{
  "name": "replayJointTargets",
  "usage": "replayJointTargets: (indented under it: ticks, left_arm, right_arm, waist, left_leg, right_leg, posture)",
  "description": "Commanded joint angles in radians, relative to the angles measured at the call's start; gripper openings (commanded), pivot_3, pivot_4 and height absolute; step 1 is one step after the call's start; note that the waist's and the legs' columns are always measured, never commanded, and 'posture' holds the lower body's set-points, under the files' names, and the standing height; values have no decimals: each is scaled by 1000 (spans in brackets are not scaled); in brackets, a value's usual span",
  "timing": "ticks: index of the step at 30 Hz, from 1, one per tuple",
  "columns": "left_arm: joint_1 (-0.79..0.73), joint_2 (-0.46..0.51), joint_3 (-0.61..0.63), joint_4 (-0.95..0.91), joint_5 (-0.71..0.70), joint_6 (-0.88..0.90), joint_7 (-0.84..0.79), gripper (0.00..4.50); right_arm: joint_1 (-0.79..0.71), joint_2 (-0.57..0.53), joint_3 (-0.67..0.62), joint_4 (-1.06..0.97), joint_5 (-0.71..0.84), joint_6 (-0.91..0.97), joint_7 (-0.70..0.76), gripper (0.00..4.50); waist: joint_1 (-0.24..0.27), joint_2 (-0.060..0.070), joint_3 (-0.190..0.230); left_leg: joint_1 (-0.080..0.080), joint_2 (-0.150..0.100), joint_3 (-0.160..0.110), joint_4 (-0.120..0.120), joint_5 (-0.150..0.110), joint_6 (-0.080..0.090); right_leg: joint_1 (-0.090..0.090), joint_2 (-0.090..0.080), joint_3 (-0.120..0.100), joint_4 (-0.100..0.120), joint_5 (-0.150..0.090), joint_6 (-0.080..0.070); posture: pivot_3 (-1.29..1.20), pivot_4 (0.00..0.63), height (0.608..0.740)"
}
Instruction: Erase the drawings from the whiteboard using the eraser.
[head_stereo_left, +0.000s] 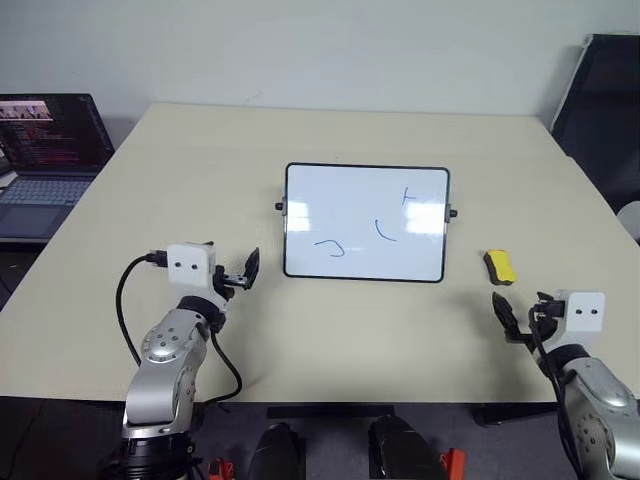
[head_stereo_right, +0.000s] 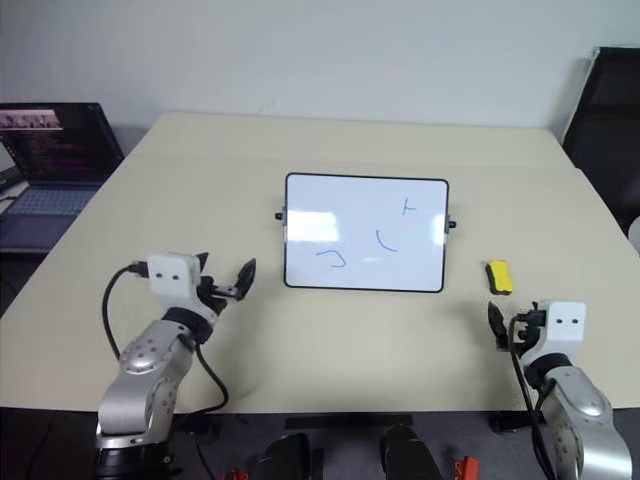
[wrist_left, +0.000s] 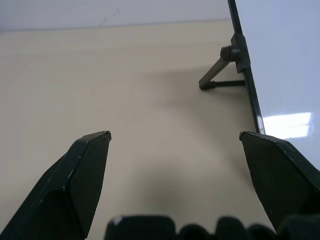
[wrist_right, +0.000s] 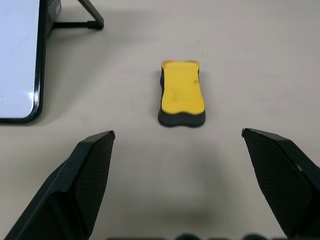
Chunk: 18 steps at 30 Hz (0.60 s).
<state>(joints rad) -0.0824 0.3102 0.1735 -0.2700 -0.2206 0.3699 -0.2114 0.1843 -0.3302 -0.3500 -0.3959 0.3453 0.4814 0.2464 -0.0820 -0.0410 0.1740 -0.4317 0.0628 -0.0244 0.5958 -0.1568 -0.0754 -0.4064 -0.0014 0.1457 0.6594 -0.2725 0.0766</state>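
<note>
— Both end effectors hung spread and empty; the eraser (wrist_right: 182, 93) lay on the bench (head_stereo_left: 330, 330), beside the whiteboard (head_stereo_left: 366, 222).

— The right end effector (wrist_right: 177, 145) should have straddled its narrow sides squarely.

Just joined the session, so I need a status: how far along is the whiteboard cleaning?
Nothing is done yet: the drawings are all on the whiteboard. In hand: the right pincer is open, lined up with the eraser, which lies on the table untouched. The left pincer is open and empty. Left: grasp the eraser and wipe.
</note>
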Motion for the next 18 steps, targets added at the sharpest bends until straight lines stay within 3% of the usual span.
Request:
replayJointTargets:
  ticks: [1, 12, 18]
  left_arm:
    - [-8, -1, -1, -14, -15, -3, -20, 4500]
    - [-59, 68, 20, 24, -48, -87, -161, 4500]
    - [-219, 152, -44, 0, -143, -35, -350, 4500]
  right_arm:
    - [0, 0, -6, -72, 15, 24, -16, 4469]
    - [-37, 5, 15, -183, 54, 87, -22, 4469]
    - [-140, -47, 2, -162, 97, 148, -6, 4469]
  waist:
    - [0, 0, 0]
    - [0, 0, 0]
    - [0, 0, 0]
  left_leg:
    - [0, 0, 0, 0, 0, 0]
    - [0, 0, 0, 0, 0, 0]
    - [0, 0, 0, 1, 0, 0]
  right_leg:
    - [0, 0, 0, 0, 0, 0]
    - [0, 0, 0, 0, 0, 0]
    - [0, 0, 0, 0, 0, 0]
  posture:
    - [0, 150, 740]
    - [0, 150, 740]
    - [0, 150, 740]
